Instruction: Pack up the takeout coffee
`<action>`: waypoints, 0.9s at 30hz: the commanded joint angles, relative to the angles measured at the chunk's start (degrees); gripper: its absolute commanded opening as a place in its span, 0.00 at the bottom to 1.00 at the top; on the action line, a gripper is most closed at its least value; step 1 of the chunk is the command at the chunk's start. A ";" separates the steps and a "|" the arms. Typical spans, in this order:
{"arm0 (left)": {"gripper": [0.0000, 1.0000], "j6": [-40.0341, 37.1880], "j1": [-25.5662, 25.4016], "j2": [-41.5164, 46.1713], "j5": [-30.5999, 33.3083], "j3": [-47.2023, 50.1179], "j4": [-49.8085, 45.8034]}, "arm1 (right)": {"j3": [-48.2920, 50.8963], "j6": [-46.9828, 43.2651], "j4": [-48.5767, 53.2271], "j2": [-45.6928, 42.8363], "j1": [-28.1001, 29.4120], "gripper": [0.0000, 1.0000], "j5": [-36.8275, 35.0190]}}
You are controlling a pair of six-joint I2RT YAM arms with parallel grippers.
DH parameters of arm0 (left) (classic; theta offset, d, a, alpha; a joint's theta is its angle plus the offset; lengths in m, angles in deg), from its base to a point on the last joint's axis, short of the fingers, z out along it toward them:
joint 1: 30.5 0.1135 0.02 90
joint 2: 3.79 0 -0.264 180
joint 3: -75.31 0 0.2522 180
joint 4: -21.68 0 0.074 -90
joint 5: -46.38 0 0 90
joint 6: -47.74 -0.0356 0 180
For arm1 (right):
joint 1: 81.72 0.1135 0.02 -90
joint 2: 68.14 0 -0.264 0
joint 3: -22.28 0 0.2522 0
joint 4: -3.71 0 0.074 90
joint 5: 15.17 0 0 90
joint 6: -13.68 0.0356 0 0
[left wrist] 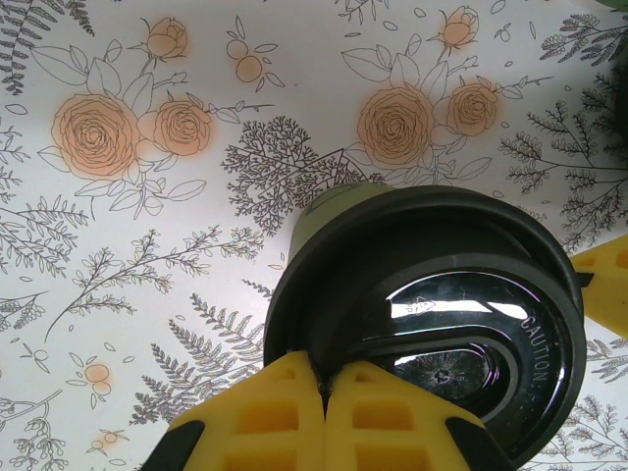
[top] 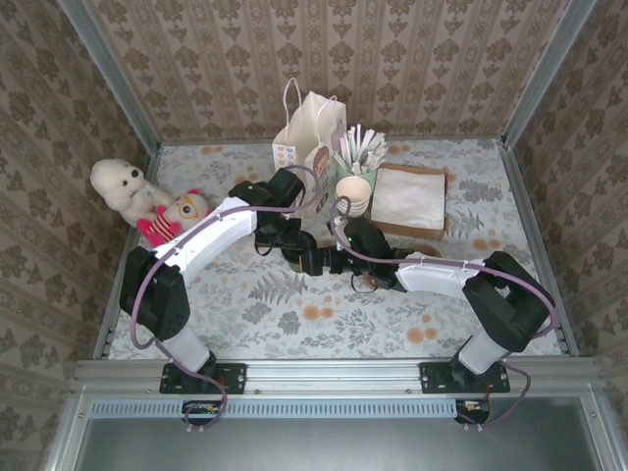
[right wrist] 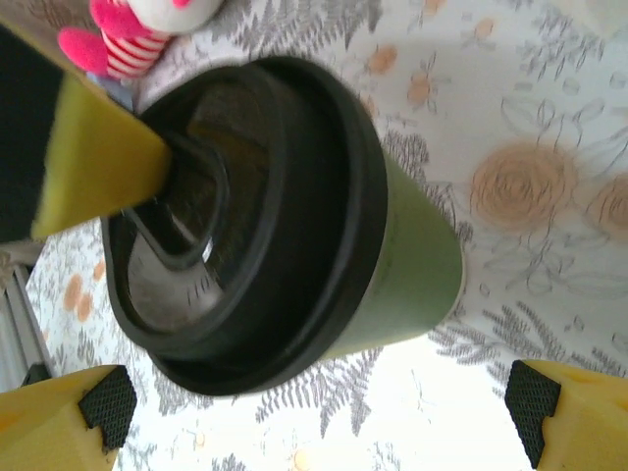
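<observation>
My left claw [left wrist: 324,378] is pinched shut on the lid [left wrist: 461,324] rim of the coffee cup [right wrist: 412,255], which sits between my right claw's [right wrist: 314,422] wide-open fingers; judged light, thin-walled, crushable, lid liable to pop off, so grip the green wall below.

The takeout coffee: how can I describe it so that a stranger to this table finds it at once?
On the floral table, find the paper bag at the back and the cream cups beside it. Just in front of them, the left claw pinches the coffee. It alone is olive green with a black lid.
</observation>
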 commanded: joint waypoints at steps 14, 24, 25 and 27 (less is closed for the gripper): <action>0.00 -0.27 1.49 -3.14 -3.20 0.48 -0.35 | -0.29 -1.80 -1.44 6.81 0.19 1.00 -7.97; 0.00 -2.41 1.92 -3.74 -5.85 2.73 0.95 | 3.22 -1.64 0.31 5.29 0.17 1.00 -8.66; 0.00 -3.28 1.84 -3.74 -6.09 2.39 0.92 | 2.98 -1.73 0.70 4.27 0.11 1.00 -7.31; 0.00 -5.68 1.77 -3.67 -5.98 1.47 0.51 | 2.26 -0.91 1.16 1.64 -0.15 1.00 -3.89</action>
